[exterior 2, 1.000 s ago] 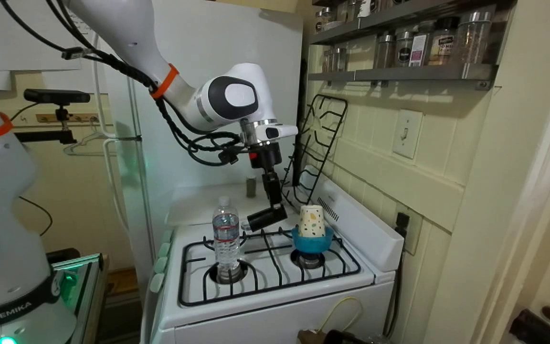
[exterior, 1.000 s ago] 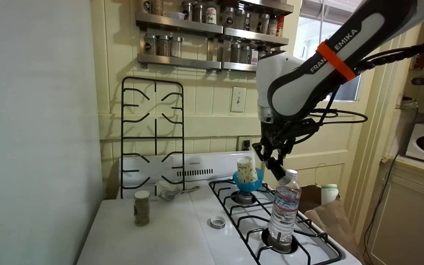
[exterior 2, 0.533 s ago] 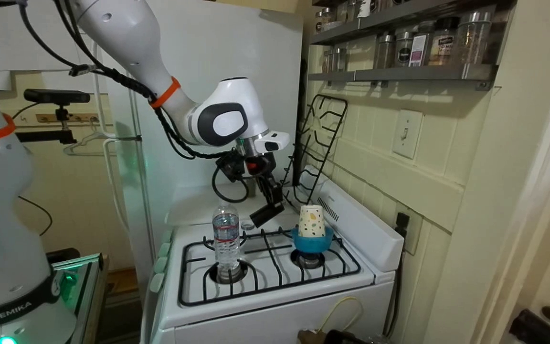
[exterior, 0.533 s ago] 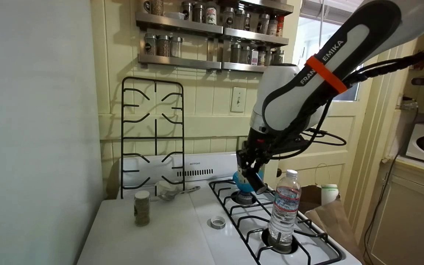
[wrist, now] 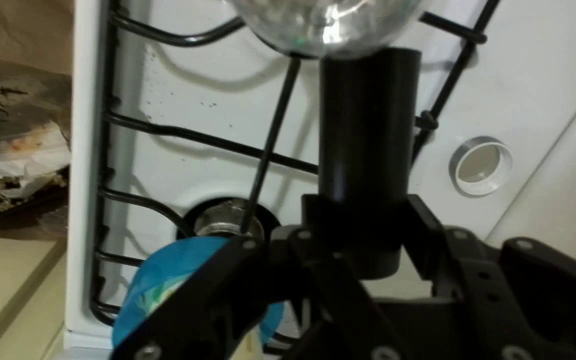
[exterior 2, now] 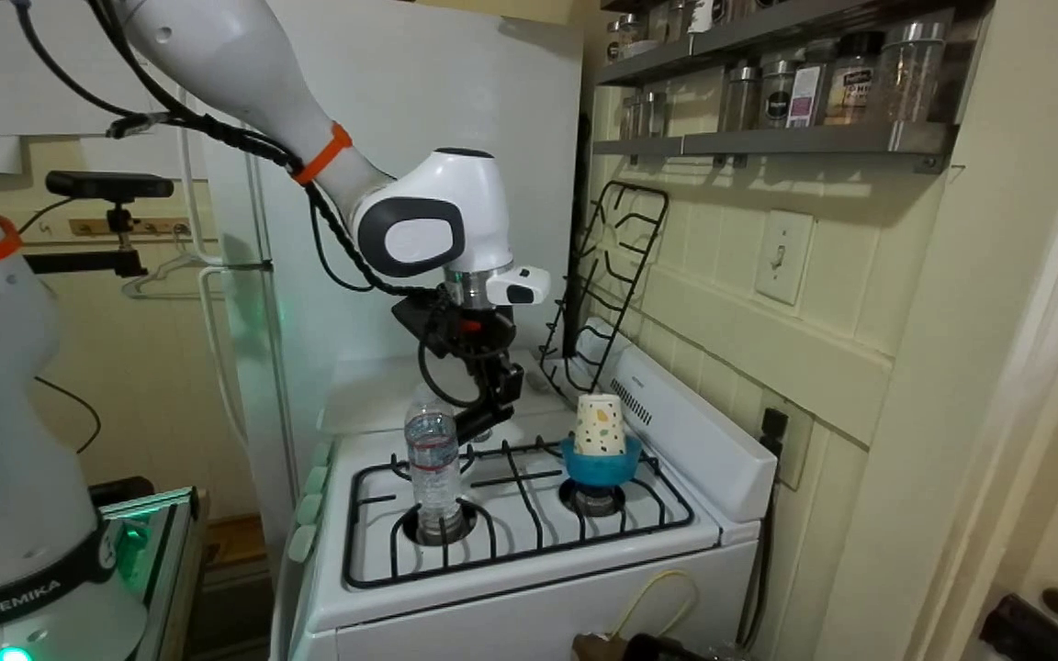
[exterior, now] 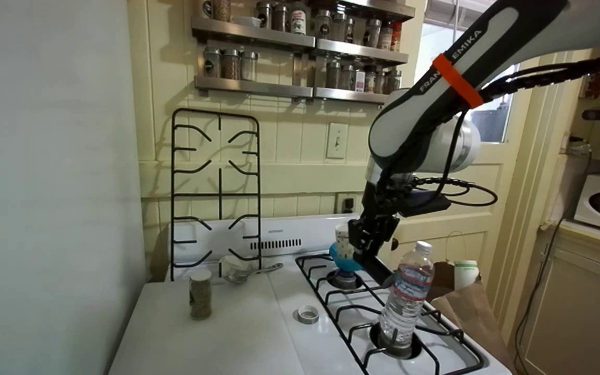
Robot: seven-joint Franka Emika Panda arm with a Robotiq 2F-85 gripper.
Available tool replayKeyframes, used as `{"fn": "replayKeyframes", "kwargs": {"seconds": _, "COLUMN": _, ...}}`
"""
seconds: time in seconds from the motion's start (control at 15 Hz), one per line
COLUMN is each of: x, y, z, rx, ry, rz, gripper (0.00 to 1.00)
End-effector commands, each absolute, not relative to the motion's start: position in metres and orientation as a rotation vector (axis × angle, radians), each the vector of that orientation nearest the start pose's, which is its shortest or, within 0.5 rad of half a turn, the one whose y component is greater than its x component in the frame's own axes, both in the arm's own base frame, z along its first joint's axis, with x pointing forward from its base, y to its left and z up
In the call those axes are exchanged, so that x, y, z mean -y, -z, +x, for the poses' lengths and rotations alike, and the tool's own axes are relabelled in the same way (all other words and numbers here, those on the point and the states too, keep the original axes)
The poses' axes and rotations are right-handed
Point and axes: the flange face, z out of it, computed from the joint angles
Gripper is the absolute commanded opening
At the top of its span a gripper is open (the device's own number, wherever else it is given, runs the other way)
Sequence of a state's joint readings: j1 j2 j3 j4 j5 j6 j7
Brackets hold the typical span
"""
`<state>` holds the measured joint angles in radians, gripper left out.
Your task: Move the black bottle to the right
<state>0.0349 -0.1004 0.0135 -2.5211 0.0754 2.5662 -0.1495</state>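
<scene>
Bottle [wrist: 368, 125]: the black one, up in the air over the stove [exterior 2: 492, 606], reaching straight out ahead of the gripper [wrist: 360, 225].
Gripper jaws: pinched on it near its rear end, and there's only the one arm [exterior: 404, 130] in play.
Bottle's long axis: tilted, sloping down and away towards the water bottle [exterior: 407, 302] in both exterior views.
Water bottle: leaning, with that free end right at its side; contact looks likely, and a topple is my worry on any sideways swing.
Bottle's place: set-down not yet done, I judge; whose right is meant, can't tell.
Arm lettering: "FRAN" and "EMIKA", split by an orange strap [exterior: 457, 80].
Label [exterior: 412, 281] on the water bottle: too blurred to read.
</scene>
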Motion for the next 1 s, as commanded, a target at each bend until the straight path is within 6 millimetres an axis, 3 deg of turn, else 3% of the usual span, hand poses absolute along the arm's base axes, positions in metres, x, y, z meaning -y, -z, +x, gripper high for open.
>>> {"fn": "replayKeyframes", "kwargs": {"seconds": 0.0, "x": 0.009, "y": -0.338, "z": 0.469, "rx": 0.130, "ry": 0.079, "rz": -3.112, "gripper": 0.19}}
{"fn": "replayKeyframes", "kwargs": {"seconds": 0.13, "x": 0.017, "y": -0.337, "z": 0.475, "rx": 0.041, "ry": 0.068, "rz": -3.112, "gripper": 0.19}}
{"fn": "replayKeyframes", "kwargs": {"seconds": 0.4, "x": 0.021, "y": -0.336, "z": 0.489, "rx": -0.127, "ry": 0.216, "rz": -3.203, "gripper": 0.19}}
{"fn": "replayKeyframes", "kwargs": {"seconds": 0.67, "x": 0.023, "y": -0.333, "z": 0.493, "rx": 0.027, "ry": 0.278, "rz": -3.270, "gripper": 0.19}}
{"fn": "replayKeyframes", "kwargs": {"seconds": 0.93, "x": 0.003, "y": -0.322, "z": 0.488, "rx": 0.195, "ry": 0.202, "rz": -3.252, "gripper": 0.19}}
